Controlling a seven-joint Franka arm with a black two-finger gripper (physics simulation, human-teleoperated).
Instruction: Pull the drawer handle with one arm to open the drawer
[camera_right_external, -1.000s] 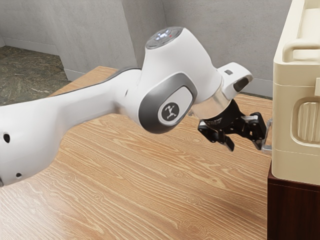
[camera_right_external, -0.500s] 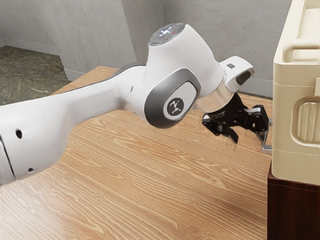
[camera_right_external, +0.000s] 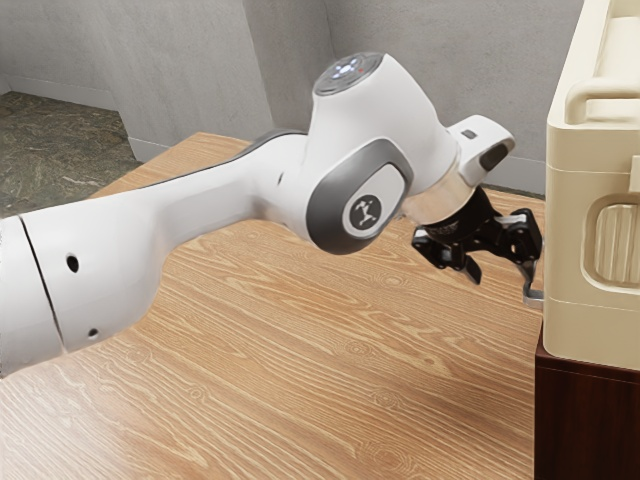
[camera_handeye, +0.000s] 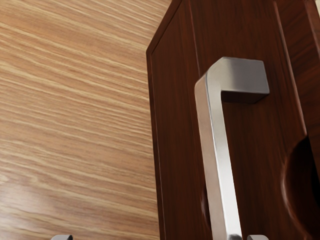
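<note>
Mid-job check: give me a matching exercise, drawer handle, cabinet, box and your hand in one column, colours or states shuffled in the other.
1. drawer handle
2. cabinet
3. box
4. hand

A. cream, above the dark wood
B. black, open
C. silvery bar
D. dark reddish brown

Pairs: 1-C, 2-D, 3-A, 4-B
</note>
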